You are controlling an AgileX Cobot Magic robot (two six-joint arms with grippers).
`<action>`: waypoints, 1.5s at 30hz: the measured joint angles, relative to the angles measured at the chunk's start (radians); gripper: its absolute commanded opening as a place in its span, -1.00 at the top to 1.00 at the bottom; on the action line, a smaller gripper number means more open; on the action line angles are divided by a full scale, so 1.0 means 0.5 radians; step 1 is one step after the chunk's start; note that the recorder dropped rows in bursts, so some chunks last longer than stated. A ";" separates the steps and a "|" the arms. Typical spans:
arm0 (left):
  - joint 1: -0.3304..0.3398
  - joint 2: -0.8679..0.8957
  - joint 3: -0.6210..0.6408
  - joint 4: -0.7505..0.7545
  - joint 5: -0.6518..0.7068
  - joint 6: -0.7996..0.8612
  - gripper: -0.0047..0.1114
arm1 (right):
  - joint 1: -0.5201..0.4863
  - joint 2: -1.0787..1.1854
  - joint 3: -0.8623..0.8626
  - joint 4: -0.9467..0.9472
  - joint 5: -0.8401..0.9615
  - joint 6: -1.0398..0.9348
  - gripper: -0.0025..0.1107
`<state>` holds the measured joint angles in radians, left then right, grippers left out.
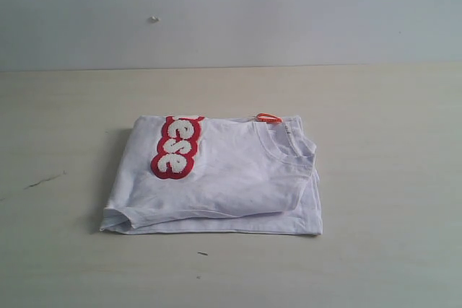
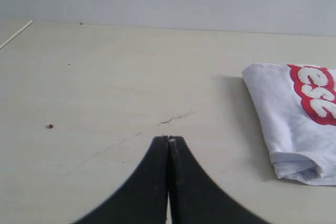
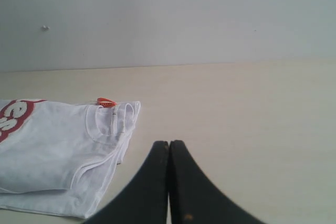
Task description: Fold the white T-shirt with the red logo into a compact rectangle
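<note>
While my left gripper (image 2: 169, 141) and right gripper (image 3: 169, 145) sit clenched on nothing over the pale table (image 1: 390, 200), the white T-shirt (image 1: 238, 178) lies folded mid-table, the red logo (image 1: 177, 147) cut to "ese" at its far-left fold; grey wall (image 1: 289, 12) beyond.

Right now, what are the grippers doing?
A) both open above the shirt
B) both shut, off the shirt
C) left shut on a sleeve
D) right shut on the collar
B: the left gripper and the right gripper each show jaws pressed together with nothing between them, above the table. The white T-shirt lies folded off to one side of each.
</note>
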<state>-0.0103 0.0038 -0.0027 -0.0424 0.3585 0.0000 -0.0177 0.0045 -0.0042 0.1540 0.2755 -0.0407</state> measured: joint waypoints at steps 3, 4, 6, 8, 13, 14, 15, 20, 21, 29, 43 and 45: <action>0.000 0.000 0.000 0.000 0.000 0.000 0.92 | 0.000 0.000 0.000 0.000 -0.009 0.000 0.96; 0.000 0.000 0.000 0.000 0.000 0.000 0.92 | 0.000 0.000 0.000 0.000 -0.012 0.000 0.96; 0.000 0.000 0.000 0.000 0.000 0.000 0.92 | 0.000 0.000 0.000 0.000 -0.016 0.000 0.96; 0.000 0.000 0.000 0.000 0.000 0.000 0.92 | 0.000 0.000 0.000 0.000 -0.034 0.000 0.96; 0.000 0.000 0.000 0.000 0.000 0.000 0.92 | 0.000 0.000 0.000 -0.068 -0.066 0.000 0.96; 0.000 0.000 0.000 0.000 0.000 0.000 0.92 | -0.001 0.000 0.000 -0.137 -0.066 0.000 0.96; 0.000 0.000 0.000 0.000 0.000 0.000 0.92 | -0.009 0.000 0.000 -0.201 -0.066 0.000 0.96; 0.000 0.000 0.000 0.000 0.000 0.000 0.92 | -0.039 0.000 0.000 -0.146 -0.066 0.000 0.96; 0.000 0.000 0.000 0.000 0.000 0.000 0.92 | -0.054 0.000 0.000 -0.083 -0.066 0.000 0.96; 0.000 0.000 0.000 0.000 0.000 0.000 0.92 | -0.255 0.000 0.000 -0.170 -0.066 0.000 0.96; 0.000 0.000 0.000 0.000 0.000 0.000 0.92 | -0.259 0.000 0.000 -0.193 -0.066 0.000 0.96; 0.000 0.000 0.000 0.000 0.000 0.000 0.92 | -0.259 0.000 0.000 -0.193 -0.066 0.000 0.96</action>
<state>-0.0103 0.0038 -0.0027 -0.0424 0.3585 0.0000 -0.1473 0.0045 -0.0042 0.0575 0.2423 -0.0407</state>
